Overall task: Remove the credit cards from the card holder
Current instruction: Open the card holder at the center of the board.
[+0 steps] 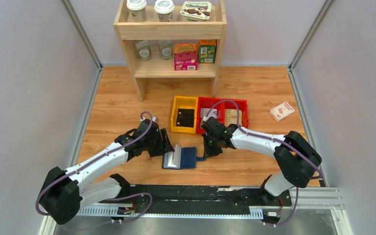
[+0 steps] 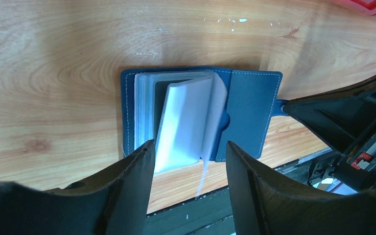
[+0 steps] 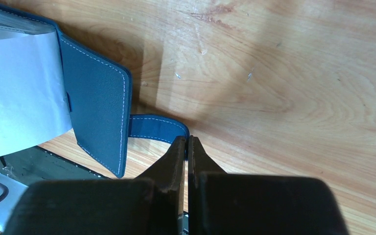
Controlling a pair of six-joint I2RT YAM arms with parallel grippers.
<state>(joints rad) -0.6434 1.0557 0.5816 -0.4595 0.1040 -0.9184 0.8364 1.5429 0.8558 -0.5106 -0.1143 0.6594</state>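
The top camera looks down from above and behind the 2 arms, far enough back to take in the whole table [image 1: 117, 98], shelf [image 1: 169, 34] and bins [image 1: 175, 115]. Each wrist camera looks past its own fingers [image 2: 127, 191] at the tabletop from close up, the right closest. All 3 views share the card holder [image 1: 180, 157].

The table [image 1: 122, 98] is light wood with visible grain, smooth, with a low sheen. The card holder [image 2: 249, 112] cover is a navy, finely grained leather-like material, matt, with pale stitching. Its sleeves [image 2: 186, 122] are thin translucent plastic, slightly frosted. The fingers [image 2: 259, 196] are black matt plastic.
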